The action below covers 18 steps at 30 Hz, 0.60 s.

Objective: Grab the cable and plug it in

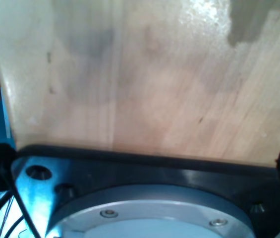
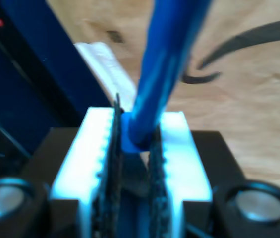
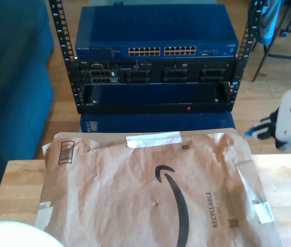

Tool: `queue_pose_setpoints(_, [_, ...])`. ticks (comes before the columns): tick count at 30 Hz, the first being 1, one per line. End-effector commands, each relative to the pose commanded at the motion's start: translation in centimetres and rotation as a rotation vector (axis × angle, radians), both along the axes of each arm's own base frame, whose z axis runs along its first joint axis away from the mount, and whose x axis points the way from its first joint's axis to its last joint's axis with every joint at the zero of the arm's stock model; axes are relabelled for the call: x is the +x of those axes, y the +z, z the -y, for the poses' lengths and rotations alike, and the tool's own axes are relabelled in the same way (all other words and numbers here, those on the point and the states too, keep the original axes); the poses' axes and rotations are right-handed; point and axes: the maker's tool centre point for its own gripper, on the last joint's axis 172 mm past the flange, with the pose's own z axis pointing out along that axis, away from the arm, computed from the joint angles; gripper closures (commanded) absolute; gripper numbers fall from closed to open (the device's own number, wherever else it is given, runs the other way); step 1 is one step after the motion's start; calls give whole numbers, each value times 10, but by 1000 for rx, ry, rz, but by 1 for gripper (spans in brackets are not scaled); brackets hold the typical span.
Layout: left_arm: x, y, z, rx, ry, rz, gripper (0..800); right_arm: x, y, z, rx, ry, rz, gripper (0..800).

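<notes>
**Cable gripped, insertion pending**

Second claw (image 2: pixel 136 148) clamps the blue cable (image 2: pixel 167 64), pads (image 2: pixel 100 148) tight on its boot. First claw is open. Advised: keep grip firm, align plug squarely with a switch (image 3: pixel 155 38) port.

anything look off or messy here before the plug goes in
One thing: the brown paper mailer covering the wooden table is creased, with its corners curling up. My second gripper holds the blue cable squarely.
</notes>
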Motion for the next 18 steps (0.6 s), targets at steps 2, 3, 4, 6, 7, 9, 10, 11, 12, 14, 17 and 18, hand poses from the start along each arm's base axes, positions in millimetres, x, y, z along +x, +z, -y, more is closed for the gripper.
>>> queue_pose_setpoints(2, [0, 0, 1, -3, 0, 0, 0, 7, 2, 5, -11, -13, 30, 800])
queue_pose_setpoints(3, [0, 0, 1, -3, 0, 0, 0, 13, 5, 10, -20, -27, 56, 800])
queue_pose_setpoints(4, [0, 0, 1, -3, 0, 0, 0, 20, 7, 14, -30, -42, 85, 800])
queue_pose_setpoints(6, [0, 0, 1, -3, 0, 0, 0, 30, 15, 21, -47, -58, 133, 800])
queue_pose_setpoints(7, [0, 0, 1, -3, -2, 0, 0, 32, 16, 23, -54, -56, 145, 800])
queue_pose_setpoints(9, [0, 0, 1, -3, -2, 0, 0, 36, 18, 23, -77, -24, 170, 800])
queue_pose_setpoints(10, [0, 0, 1, -3, -2, 0, 0, 36, 18, 23, -88, -3, 178, 800])
queue_pose_setpoints(11, [0, 0, 0, -2, 0, 0, 0, 36, 17, 23, -94, 7, 182, 800])
queue_pose_setpoints(12, [0, 0, 1, -3, 0, 0, 0, 36, 16, 23, -96, 11, 181, 800])
queue_pose_setpoints(14, [0, 0, 1, -3, 0, 0, 0, 35, 12, 23, -101, 18, 177, 800])
queue_pose_setpoints(17, [0, 0, 1, -3, -2, 0, 0, 36, 9, 24, -135, 71, 198, 800])
queue_pose_setpoints(18, [0, 0, 0, -2, 0, 0, 0, 35, 5, 26, -136, 68, 196, 800])
